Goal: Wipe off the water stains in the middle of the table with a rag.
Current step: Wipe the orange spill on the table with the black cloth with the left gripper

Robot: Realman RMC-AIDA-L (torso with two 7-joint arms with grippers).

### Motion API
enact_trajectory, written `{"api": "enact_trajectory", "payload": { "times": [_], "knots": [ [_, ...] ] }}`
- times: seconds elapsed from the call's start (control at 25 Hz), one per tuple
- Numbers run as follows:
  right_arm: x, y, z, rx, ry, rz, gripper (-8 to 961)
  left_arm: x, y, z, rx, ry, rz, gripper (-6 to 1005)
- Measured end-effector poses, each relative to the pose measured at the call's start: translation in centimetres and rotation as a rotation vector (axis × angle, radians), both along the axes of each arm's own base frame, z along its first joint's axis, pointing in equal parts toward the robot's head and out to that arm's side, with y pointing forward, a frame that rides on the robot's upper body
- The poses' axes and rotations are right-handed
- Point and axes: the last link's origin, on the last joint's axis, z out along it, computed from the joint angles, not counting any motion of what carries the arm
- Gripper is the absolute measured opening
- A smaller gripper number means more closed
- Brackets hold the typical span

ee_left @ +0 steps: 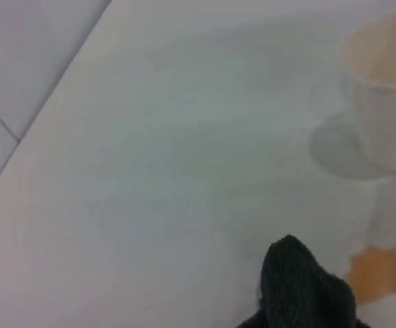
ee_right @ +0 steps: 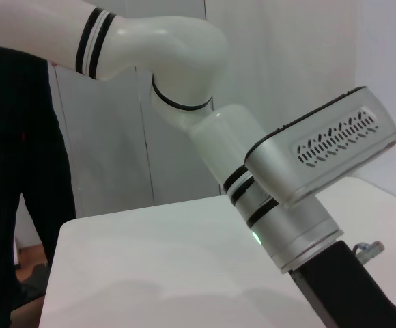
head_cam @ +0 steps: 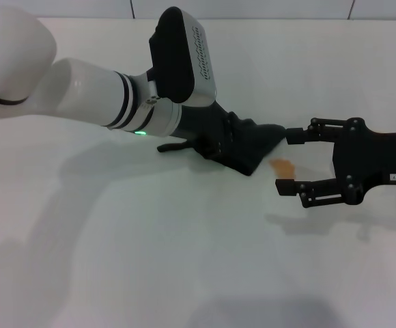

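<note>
The water stains [head_cam: 283, 166] are a small orange-brown patch on the white table [head_cam: 150, 260], and they also show in the left wrist view [ee_left: 382, 273]. My left gripper [head_cam: 233, 140] reaches in from the upper left, shut on the black rag [head_cam: 256, 147]. The rag is pressed on the table with its tip just left of the patch, and its rumpled end [ee_left: 307, 290] lies beside the stain. On the right, my right gripper [head_cam: 291, 161] hovers open, one finger on each side of the stain, holding nothing.
A translucent whitish cup [ee_left: 386, 89] stands beyond the stain in the left wrist view. The right wrist view shows my left arm [ee_right: 218, 137] over the table [ee_right: 150, 260], and a dark-clothed person [ee_right: 13, 171] beside the table.
</note>
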Motion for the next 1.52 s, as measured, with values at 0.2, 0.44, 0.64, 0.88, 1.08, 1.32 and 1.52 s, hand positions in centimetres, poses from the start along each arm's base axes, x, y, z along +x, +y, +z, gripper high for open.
{"api": "enact_trajectory", "payload": {
  "times": [0.2, 0.44, 0.64, 0.88, 1.08, 1.32, 1.52],
  "knots": [
    [0.0, 0.0, 0.0, -0.002, 0.002, -0.008, 835, 0.2, 0.4, 0.0, 0.019, 0.020, -0.025, 38],
    [0.0, 0.0, 0.0, -0.004, 0.003, -0.010, 834, 0.8, 0.3, -0.3, 0.015, 0.023, -0.072, 38],
    [0.0, 0.0, -0.1, -0.009, 0.002, -0.009, 834, 1.1, 0.2, -0.5, 0.012, 0.017, -0.091, 38],
    [-0.1, -0.1, -0.2, -0.012, 0.001, -0.005, 833, 1.2, -0.4, -1.1, -0.014, 0.022, -0.113, 38],
    [-0.2, -0.1, -0.2, -0.012, 0.001, -0.005, 832, 1.5, -1.5, -1.9, -0.062, 0.021, -0.158, 38],
    [-0.3, -0.2, -0.2, -0.018, 0.005, 0.002, 831, 1.7, -2.2, -2.2, -0.104, 0.006, -0.177, 38],
    [-0.3, -0.2, -0.1, -0.020, 0.017, -0.010, 773, 2.4, -3.0, -2.3, -0.161, -0.019, -0.188, 38]
  ]
}}
